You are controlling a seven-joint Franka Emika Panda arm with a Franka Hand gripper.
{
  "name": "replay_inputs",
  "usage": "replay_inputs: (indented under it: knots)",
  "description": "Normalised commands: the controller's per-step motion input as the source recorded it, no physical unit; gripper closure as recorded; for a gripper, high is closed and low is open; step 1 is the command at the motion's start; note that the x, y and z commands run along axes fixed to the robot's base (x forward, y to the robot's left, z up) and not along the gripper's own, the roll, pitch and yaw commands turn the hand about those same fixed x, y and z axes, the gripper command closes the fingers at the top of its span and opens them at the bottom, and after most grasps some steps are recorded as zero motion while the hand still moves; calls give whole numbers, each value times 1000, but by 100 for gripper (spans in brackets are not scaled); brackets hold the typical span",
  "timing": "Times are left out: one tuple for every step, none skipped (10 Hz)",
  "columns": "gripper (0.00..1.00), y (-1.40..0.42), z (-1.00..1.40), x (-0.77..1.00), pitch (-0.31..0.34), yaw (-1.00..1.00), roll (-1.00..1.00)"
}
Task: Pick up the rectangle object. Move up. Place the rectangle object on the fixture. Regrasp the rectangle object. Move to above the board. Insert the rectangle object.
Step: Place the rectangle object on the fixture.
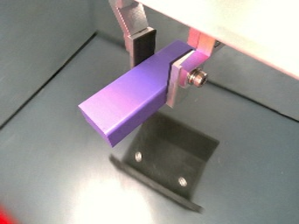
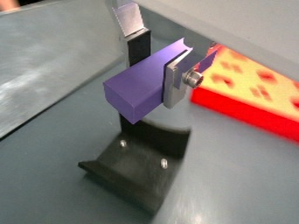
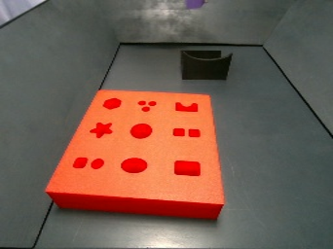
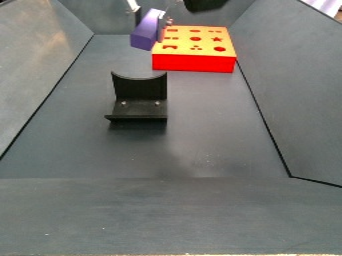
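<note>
The purple rectangle object (image 1: 131, 98) (image 2: 146, 87) is clamped between my gripper's (image 1: 162, 63) (image 2: 158, 68) silver fingers, held in the air with its long side sticking out sideways. Directly below it lies the dark fixture (image 1: 170, 162) (image 2: 135, 166) on the grey floor, with a gap between the two. In a side view the block (image 4: 147, 28) hangs above and behind the fixture (image 4: 136, 98), with only a sliver of it (image 3: 196, 4) showing at the upper edge of a side view. The red board (image 3: 140, 146) (image 4: 195, 49) lies flat farther off, its recesses all bare.
Grey walls enclose the work floor (image 4: 174, 150) on the sides. The board's corner (image 2: 251, 87) lies close beside the fixture in a wrist view. The fixture (image 3: 204, 63) stands near the back wall in a side view.
</note>
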Motion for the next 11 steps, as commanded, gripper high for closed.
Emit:
replay_inputs:
  knots:
    - [100,33,7,410,455,877,-1000]
    - [100,35,7,357,517,783,-967]
    - [100,39,0,260,527,433,-720]
    - [100,40,-2,213,522,289,-596]
    - [100,33,1,135,473,82,-369]
    - [100,28,4,81,410,-20,-259]
    - [100,28,5,55,304,-108,-170]
    - [100,27,3,56,263,-128,-139]
    - [100,32,-1,79,203,-135,-95]
    - [100,63,-1000,107,104,-117,-1000]
    - [100,69,-1000,115,83,-124,-1000]
